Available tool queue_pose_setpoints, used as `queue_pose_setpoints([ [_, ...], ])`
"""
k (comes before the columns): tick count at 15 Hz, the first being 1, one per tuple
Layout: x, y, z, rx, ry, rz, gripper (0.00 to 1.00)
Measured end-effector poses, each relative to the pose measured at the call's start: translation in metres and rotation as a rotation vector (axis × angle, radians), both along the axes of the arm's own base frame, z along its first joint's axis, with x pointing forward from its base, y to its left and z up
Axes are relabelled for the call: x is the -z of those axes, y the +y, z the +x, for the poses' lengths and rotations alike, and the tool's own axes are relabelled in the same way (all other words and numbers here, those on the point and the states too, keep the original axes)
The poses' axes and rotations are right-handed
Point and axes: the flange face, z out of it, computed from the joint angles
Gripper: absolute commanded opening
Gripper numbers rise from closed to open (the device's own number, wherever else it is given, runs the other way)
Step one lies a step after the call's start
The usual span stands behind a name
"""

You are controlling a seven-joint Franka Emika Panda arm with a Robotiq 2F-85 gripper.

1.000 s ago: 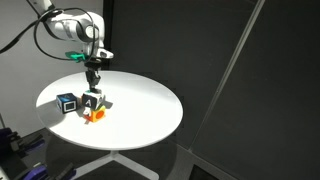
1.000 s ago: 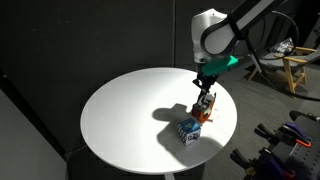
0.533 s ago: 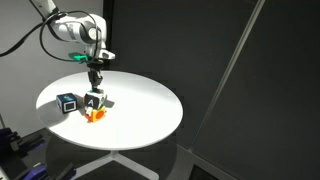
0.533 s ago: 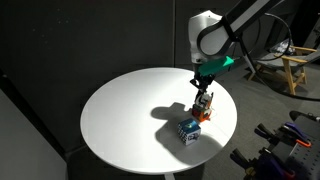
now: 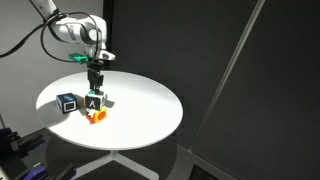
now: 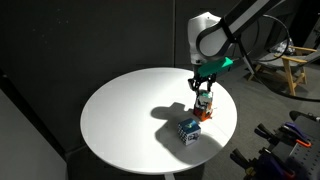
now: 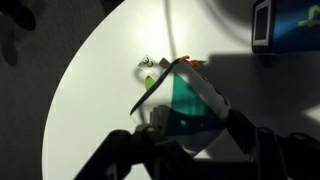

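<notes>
With jaws parted, the gripper [image 5: 95, 88] hung just over the lettered block [image 5: 93, 101] perched on the orange block [image 5: 97, 117] beside the blue cube [image 5: 67, 102] on the round table [image 5: 140, 105], so a finger brushing it on any skewed move could have toppled the stack.

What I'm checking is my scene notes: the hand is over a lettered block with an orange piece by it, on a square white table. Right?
Not quite: the table is round, not square, as both exterior views show. The rest holds: the hand is over the lettered block, with the orange piece by it, on the white top.
</notes>
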Motion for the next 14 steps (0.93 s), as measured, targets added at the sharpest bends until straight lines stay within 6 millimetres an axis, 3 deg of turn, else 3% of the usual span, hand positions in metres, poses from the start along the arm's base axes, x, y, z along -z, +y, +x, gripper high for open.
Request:
queue_pose_setpoints([
  [6, -0.007, 0.007, -0.001, -0.032, -0.001, 0.016, 1.00],
  [14, -0.045, 0.028, -0.017, -0.033, 0.018, 0.130, 1.00],
])
